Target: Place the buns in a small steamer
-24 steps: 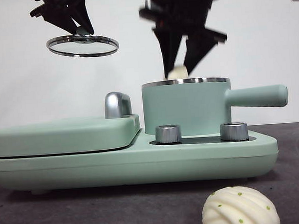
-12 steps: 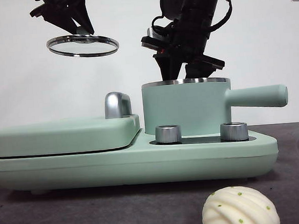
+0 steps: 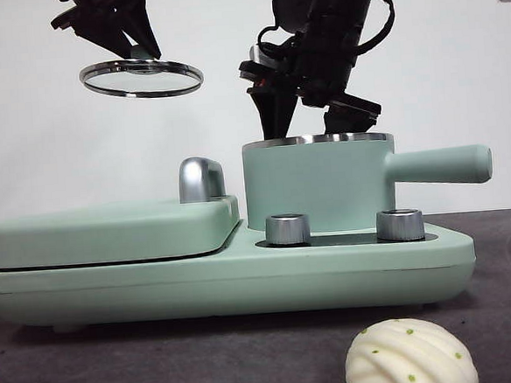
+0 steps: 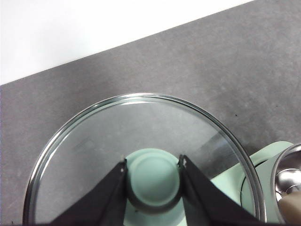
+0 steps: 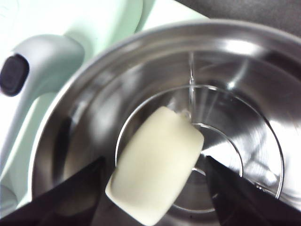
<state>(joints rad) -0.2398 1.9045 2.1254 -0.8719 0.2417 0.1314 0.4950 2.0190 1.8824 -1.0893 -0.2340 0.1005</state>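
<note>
Right end effector [image 5: 153, 188], jaws apart, hangs over the mint-green steel-rimmed steamer pot [image 3: 317, 187]; the smooth cream cylindrical bun [image 5: 155, 183] lies released between them. The left end effector [image 4: 153, 181] clamps the glass lid's green knob [image 4: 153, 179] at upper left of the front view.

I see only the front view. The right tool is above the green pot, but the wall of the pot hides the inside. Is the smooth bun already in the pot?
Observer: Yes. In the right wrist view the smooth bun lies on the steel bottom of the small steamer.
Operator: Does the tool hold it?
Observer: No. The right tool is open, with a gap between each jaw and the bun.
Operator: And the left tool, how does it hold the lid?
Observer: The left tool is shut on the green knob of the glass lid, one jaw on each side of it.
</note>
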